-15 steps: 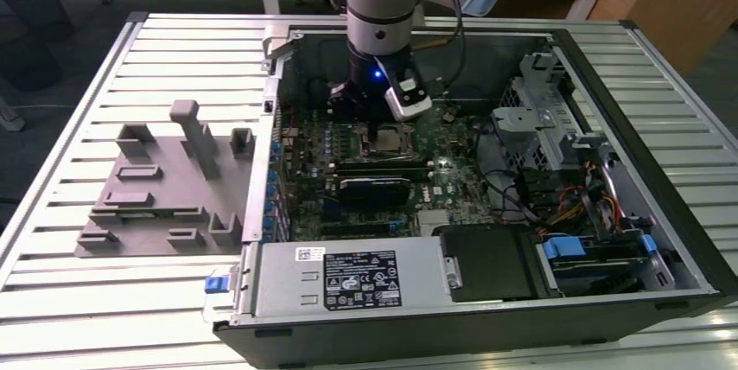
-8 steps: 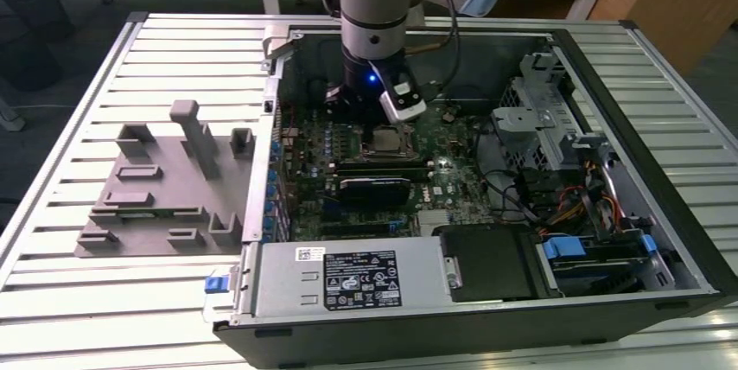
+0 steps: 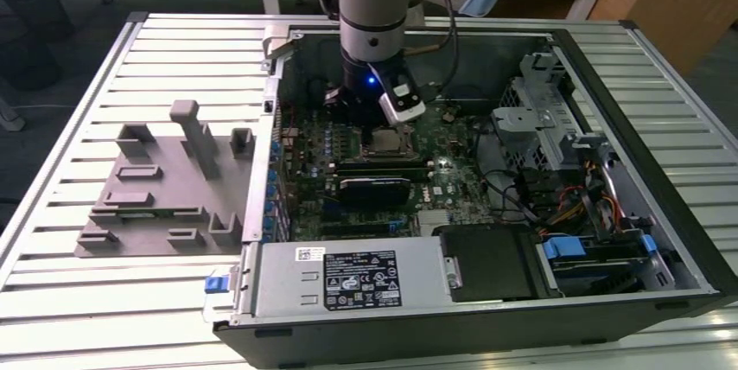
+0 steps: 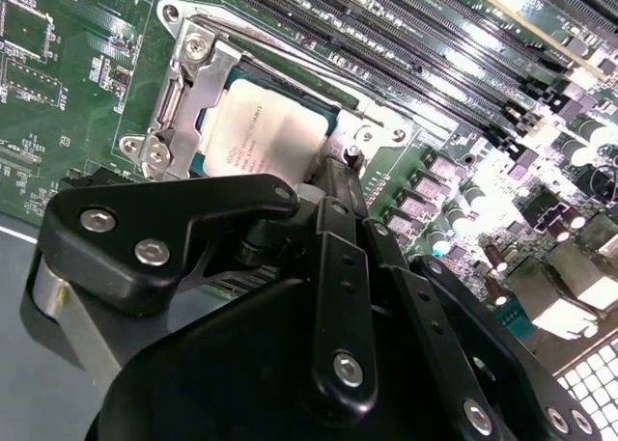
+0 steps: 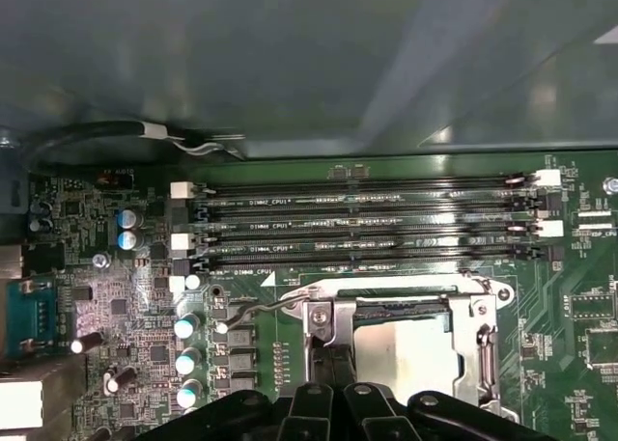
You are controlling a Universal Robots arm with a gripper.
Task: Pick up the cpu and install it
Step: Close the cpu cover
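The cpu (image 4: pixel 263 132), a flat square chip with a silvery top, lies flat in the motherboard socket, with the socket's metal frame (image 4: pixel 179 94) around it. It also shows in the first wrist view, cpu (image 5: pixel 401 356), and in the exterior view, cpu (image 3: pixel 386 140), inside the open computer case. My gripper (image 4: pixel 338 176) hangs just above one edge of the socket, its black fingers together and nothing between them. The gripper (image 5: pixel 328 369) tip sits by the frame's side, near a thin wire lever (image 5: pixel 263 306). In the exterior view the gripper (image 3: pixel 381 124) is right above the socket.
The open computer case (image 3: pixel 645 128) lies on a slatted metal table (image 3: pixel 69 292). A grey slotted holder block (image 3: pixel 155 188) stands at the exterior view's left. Memory slots (image 5: pixel 357 224) run beside the socket. A power supply (image 3: pixel 346 279) and drive cage (image 3: pixel 537 119) crowd the case.
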